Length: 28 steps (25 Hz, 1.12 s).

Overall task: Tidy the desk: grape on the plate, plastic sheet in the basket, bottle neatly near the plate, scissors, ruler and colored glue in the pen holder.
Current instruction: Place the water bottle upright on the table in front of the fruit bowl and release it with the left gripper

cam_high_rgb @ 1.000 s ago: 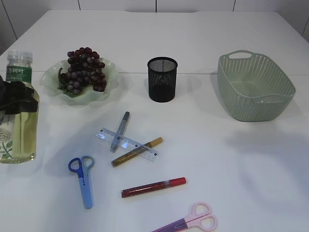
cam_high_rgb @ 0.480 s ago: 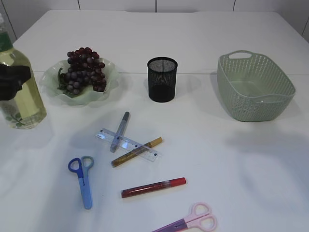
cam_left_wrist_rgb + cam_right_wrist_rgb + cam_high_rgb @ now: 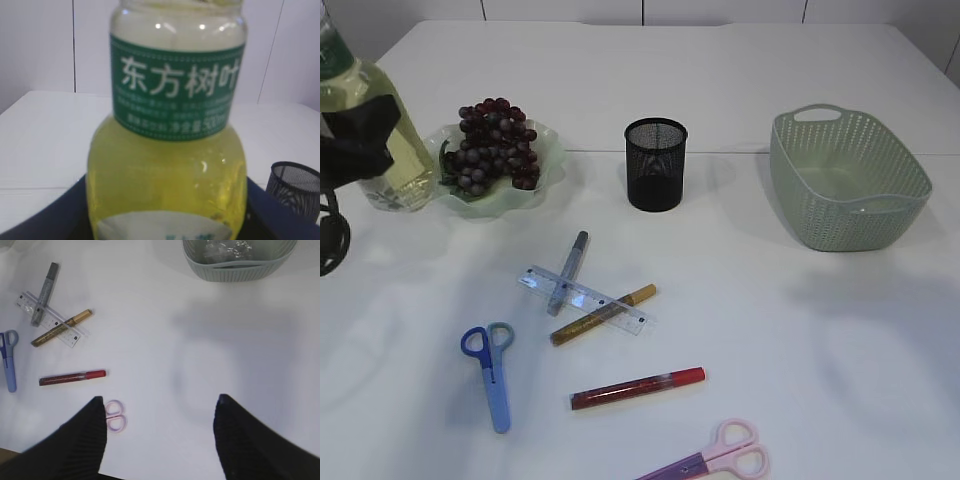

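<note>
Near the tabletop's (image 3: pixel 740 70) left edge: bottle (image 3: pixel 375 135) tilted, clear of the surface by the look of it, left gripper (image 3: pixel 358 140) with its fingers clamped around the body, yellow liquid and green label filling the left wrist view. Just to its right, touching or nearly so in the exterior view, the plate (image 3: pixel 545 180) with the grape (image 3: pixel 492 145) already on it.

Step in hand, by judgement: standing the bottle upright beside the plate. Best done by righting the tilt first, then lowering straight down on bare tabletop just left of the plate's wavy rim, without nudging it. Release only once the base sits flat; a tall, full bottle likely to topple if let go aslant.

Toward the middle: pen holder (image 3: pixel 656 164) empty, and nearer the front edge the ruler (image 3: pixel 585 298) on top of two glue pens, a red glue pen (image 3: pixel 638 387), blue scissors (image 3: pixel 492 370), pink scissors (image 3: pixel 720 460).

Toward the right edge: basket (image 3: pixel 847 180), something crinkled and clear inside, probably the plastic sheet (image 3: pixel 225 249). Right gripper (image 3: pixel 160 432) above the front of the tabletop, fingers apart, holding nothing.
</note>
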Motion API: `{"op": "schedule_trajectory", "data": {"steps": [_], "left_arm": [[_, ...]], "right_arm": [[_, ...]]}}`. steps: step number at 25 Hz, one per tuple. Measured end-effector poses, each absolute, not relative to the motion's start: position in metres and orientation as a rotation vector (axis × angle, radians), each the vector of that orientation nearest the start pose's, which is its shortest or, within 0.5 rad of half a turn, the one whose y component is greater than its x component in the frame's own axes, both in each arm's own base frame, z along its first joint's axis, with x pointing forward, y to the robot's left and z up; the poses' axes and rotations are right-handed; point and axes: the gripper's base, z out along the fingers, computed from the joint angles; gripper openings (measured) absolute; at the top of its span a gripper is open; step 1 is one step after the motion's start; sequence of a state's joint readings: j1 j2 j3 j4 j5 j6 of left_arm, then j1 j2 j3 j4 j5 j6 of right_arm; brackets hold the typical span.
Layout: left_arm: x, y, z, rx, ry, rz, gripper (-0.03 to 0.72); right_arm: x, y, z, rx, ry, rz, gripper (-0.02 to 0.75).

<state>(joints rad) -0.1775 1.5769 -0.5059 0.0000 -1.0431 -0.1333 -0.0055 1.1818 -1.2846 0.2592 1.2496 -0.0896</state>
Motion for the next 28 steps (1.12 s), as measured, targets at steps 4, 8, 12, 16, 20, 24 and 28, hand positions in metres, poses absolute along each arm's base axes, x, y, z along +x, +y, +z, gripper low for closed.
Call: {"op": "schedule_trajectory", "data": {"steps": [4,8,12,16,20,24,28], "left_arm": [[0.291,-0.052,0.190,0.036,1.589,-0.242,0.433],[0.298,-0.054,0.171,0.044,1.647,-0.238,0.433],[0.315,-0.057,0.160,0.044,1.665,-0.236,0.433],[0.328,-0.060,0.145,0.051,1.691,-0.236,0.433],[0.332,-0.062,0.131,0.069,1.726,-0.239,0.433],[0.332,-0.062,0.122,0.076,1.751,-0.239,0.433],[0.333,-0.063,0.118,0.084,1.765,-0.241,0.433]], "right_arm": [[0.215,0.021,0.391,-0.094,2.601,0.315,0.524],[0.215,0.021,0.391,-0.109,2.600,0.311,0.524],[0.215,0.021,0.391,-0.119,2.599,0.308,0.524],[0.215,0.021,0.391,-0.122,2.598,0.307,0.524],[0.215,0.021,0.391,-0.127,2.598,0.306,0.524],[0.215,0.021,0.391,-0.133,2.597,0.304,0.524],[0.215,0.021,0.391,-0.140,2.596,0.302,0.524]]}}
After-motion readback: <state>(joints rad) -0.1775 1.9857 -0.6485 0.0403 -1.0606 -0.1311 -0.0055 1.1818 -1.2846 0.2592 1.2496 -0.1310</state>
